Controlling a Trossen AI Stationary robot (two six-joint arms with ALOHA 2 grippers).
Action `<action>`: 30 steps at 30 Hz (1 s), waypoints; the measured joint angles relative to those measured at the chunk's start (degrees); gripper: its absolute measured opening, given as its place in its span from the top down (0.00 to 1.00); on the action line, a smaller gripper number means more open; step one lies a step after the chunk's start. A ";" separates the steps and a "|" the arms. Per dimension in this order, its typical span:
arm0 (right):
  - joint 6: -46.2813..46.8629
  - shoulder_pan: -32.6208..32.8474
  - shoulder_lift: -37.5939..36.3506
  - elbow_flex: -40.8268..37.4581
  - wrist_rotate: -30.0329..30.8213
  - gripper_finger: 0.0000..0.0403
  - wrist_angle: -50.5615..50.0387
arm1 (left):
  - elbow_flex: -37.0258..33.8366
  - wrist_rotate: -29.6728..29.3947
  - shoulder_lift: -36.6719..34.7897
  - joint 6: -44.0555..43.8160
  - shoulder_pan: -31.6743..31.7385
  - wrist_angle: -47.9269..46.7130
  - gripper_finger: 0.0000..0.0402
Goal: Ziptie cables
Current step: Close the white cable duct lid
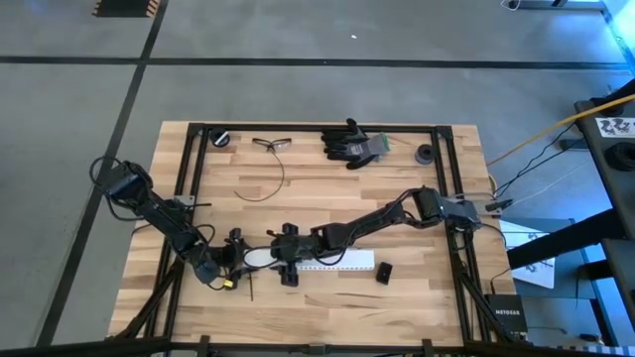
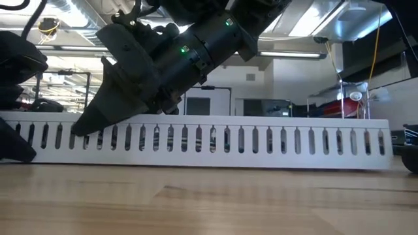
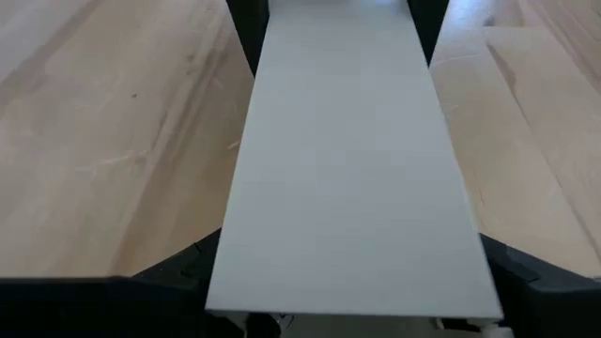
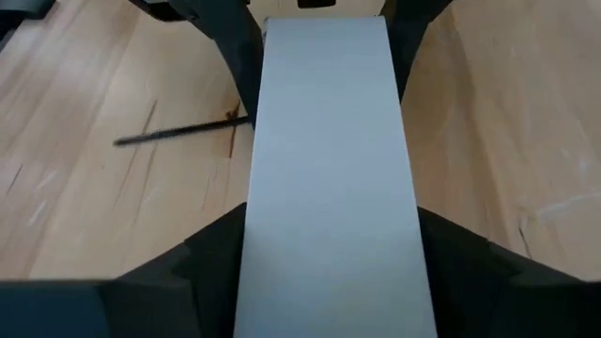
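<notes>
Clamps the flat white strip (image 3: 347, 169) across its width near one end: left gripper (image 1: 238, 255) and right gripper (image 1: 286, 260) close together, fingers of each spread wide against the strip's edges. Leaves one ziptie (image 4: 178, 134) lying straight on the table (image 1: 298, 203) near the held end, untouched. Shows a thin dark loop (image 1: 266, 184) well apart toward the back, too fine to call ziptie or cable. Shows no pale cables clearly anywhere. Probably risks bowing or twisting the thin strip if either arm pulls or turns out of step with the other. Could let an edge slip from such a wide, shallow hold and drop the strip onto the ziptie.
</notes>
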 joint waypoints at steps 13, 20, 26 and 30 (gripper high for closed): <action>-3.48 -0.74 -5.96 6.06 -0.84 0.19 -21.46 | 0.34 5.04 -8.60 6.59 0.06 -4.66 0.33; -2.68 0.07 -9.01 6.23 1.22 0.17 -28.06 | 0.32 5.93 -20.47 3.21 0.21 -16.39 0.33; 1.83 4.36 -9.01 5.32 5.79 0.17 -28.63 | 1.95 5.86 -28.58 1.53 0.21 -22.27 0.33; 4.11 7.04 -8.65 4.96 11.75 0.17 -29.75 | 2.96 5.73 -31.82 3.42 0.23 -23.78 0.33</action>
